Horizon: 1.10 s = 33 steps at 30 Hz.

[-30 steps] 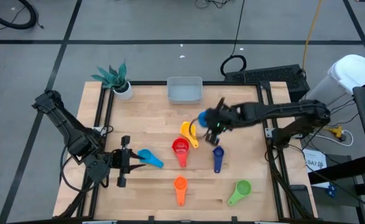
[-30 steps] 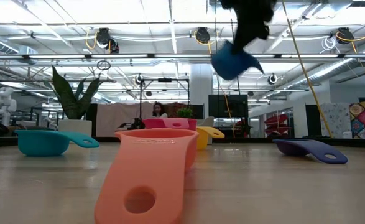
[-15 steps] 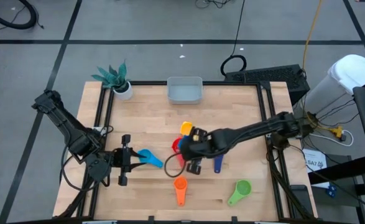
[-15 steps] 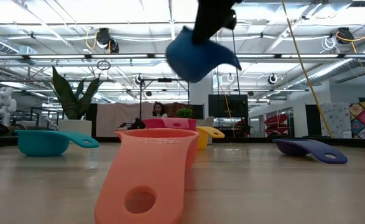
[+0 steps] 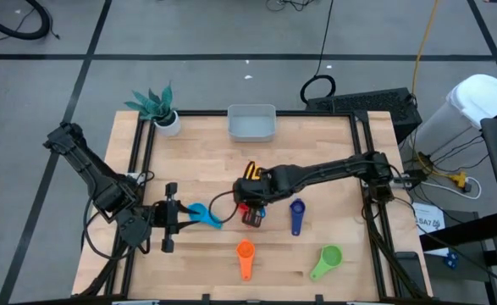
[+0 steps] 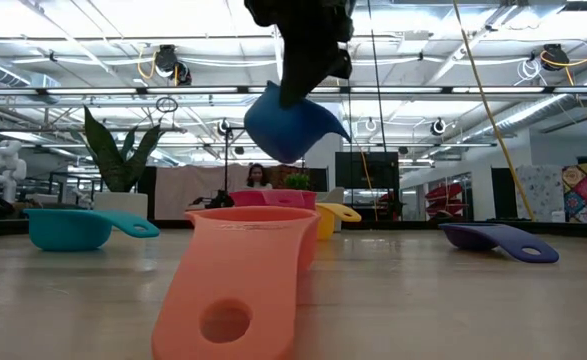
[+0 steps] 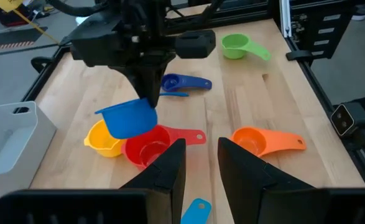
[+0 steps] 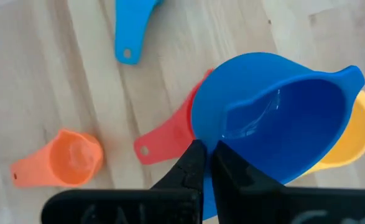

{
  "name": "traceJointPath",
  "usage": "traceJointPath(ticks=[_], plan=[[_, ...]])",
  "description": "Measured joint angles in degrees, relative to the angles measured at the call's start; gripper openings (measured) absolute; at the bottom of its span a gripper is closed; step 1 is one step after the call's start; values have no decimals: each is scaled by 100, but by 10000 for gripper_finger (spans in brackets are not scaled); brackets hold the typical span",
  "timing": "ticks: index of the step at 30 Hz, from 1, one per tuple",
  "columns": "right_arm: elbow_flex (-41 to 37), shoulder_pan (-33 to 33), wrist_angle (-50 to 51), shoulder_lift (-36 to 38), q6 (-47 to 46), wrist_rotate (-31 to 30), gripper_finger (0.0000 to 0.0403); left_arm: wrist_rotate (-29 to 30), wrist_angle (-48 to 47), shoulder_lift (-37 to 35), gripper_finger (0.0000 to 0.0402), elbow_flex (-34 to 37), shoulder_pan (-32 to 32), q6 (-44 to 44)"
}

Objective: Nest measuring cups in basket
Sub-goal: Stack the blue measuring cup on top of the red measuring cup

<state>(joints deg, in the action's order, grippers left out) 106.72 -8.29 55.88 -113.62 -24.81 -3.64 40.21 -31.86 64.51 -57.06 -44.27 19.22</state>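
Observation:
A blue measuring cup point(image 7: 129, 118) hangs over the red cup point(image 7: 146, 148) and the yellow cup point(image 7: 102, 138) at the table's middle, with my right gripper point(image 8: 208, 165) shut on it. The red cup stands on its base, and the yellow one touches its far side. My left gripper point(image 7: 202, 162) stands open above the light blue cup point(image 5: 204, 215), which rests on the table at the left. The basket point(image 5: 251, 124) stands at the far edge. My right gripper pinches the blue cup at one side of its rim point(image 8: 214, 144) between its two fingers, which come steeply from above. The fingers hide whether they have the handle or the wall. The cup hangs tilted below them point(image 6: 288, 125), clear of the table and the red cup.
The orange cup point(image 5: 245, 254) rests with its opening up near the front edge, the green cup point(image 5: 326, 261) at the front right, and the dark blue cup point(image 5: 296, 216) lies right of the red one. A potted plant point(image 5: 165, 119) stands at the far left corner.
My right gripper has carried the blue cup toward the table's near left and down, from beside the yellow cup's far right to a spot over the red cup. It has tipped steeper and stayed shut.

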Motion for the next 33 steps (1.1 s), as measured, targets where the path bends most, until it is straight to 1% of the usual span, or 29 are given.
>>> traceJointPath(ticks=[2,10,21,33], plan=[[0,9,-28,0,-23,86,0,0,-1,0,97,0,0,-4],[0,9,-124,-12,-108,96,0,33,-1,0,97,0,24,-96],[-2,50,-238,-435,-13,251,0,35,-21,0,97,0,220,-111],[-9,186,-184,-428,-3,396,0,-12,-12,0,97,0,177,-70]])
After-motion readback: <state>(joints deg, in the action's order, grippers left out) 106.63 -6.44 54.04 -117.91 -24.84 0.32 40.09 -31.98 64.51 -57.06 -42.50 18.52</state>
